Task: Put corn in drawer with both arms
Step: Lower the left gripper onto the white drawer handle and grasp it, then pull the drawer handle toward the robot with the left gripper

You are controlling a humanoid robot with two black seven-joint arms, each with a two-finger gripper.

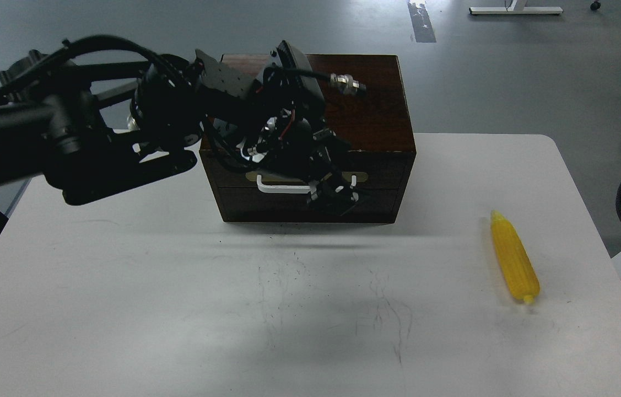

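Here the left black claw gripper is moving towards the white bar handle of the closed dark brown wooden drawer; finger state unclear. Judged step: opening; next, coming down to the handle and taking hold of it. The bright yellow corn cob lies on the white table, well apart to the right.

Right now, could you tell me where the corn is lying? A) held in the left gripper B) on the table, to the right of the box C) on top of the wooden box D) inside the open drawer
B: the corn lies on the white table, apart from the box, while the left gripper is on its way to the drawer handle.
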